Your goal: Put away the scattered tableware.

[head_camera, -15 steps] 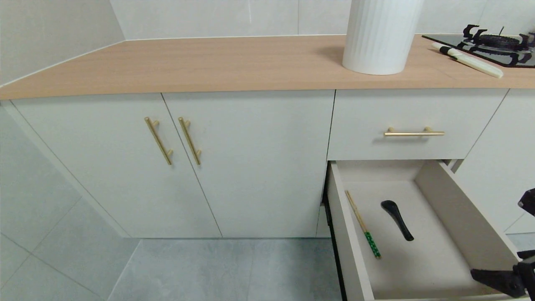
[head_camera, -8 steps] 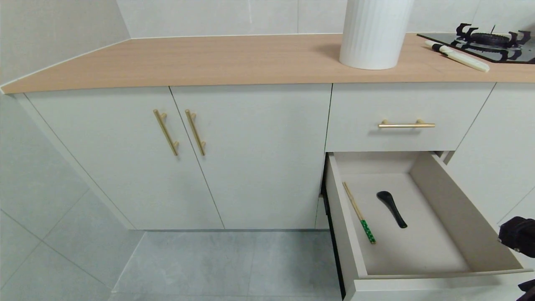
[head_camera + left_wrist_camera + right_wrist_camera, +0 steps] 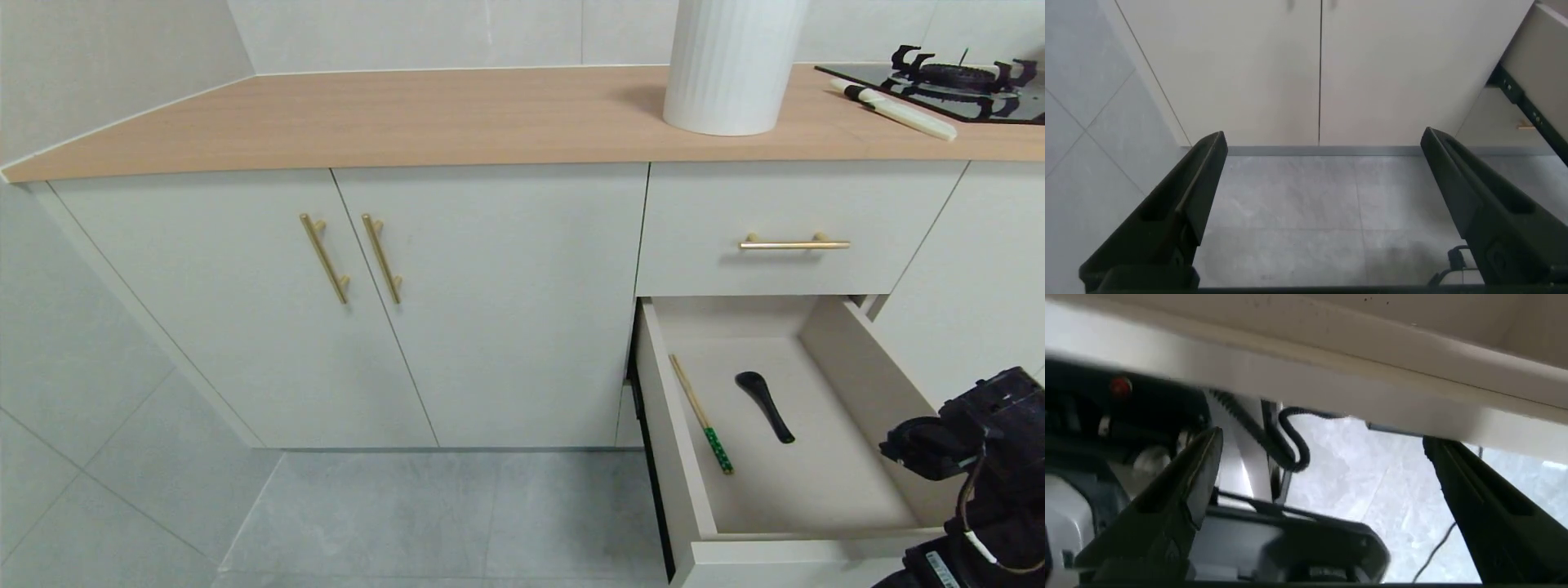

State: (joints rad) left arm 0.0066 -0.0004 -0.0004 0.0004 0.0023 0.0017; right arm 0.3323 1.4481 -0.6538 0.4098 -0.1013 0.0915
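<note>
- The head view has shifted since a second ago (the camera moved, not the cupboards). Over the last half second it holds steady.
- In that half second the right arm (image 3: 976, 437) has come up into the lower right corner, just beside the right wall of the open drawer (image 3: 663, 400).
- The chopsticks (image 3: 700, 415) and the black spoon (image 3: 765, 406) lie on the drawer floor where they lay before. The chopsticks run along the left wall and the spoon sits near them, apart.
- The right gripper (image 3: 1323, 441) is spread wide with nothing between its fingers. A pale edge that I take for the drawer front lies close ahead of it.
- The left gripper (image 3: 1323, 139) is also spread wide and holds nothing. It hangs over the floor tiles, facing the cupboard doors.
- By my reading, those two pieces are already put away and the right arm is free for the next job.
- A pale knife (image 3: 894, 109) lies on the counter (image 3: 408, 114) by the stove (image 3: 955, 82), near the white ribbed jar (image 3: 731, 65). It looks like it can stay there while the drawer is shut.
</note>
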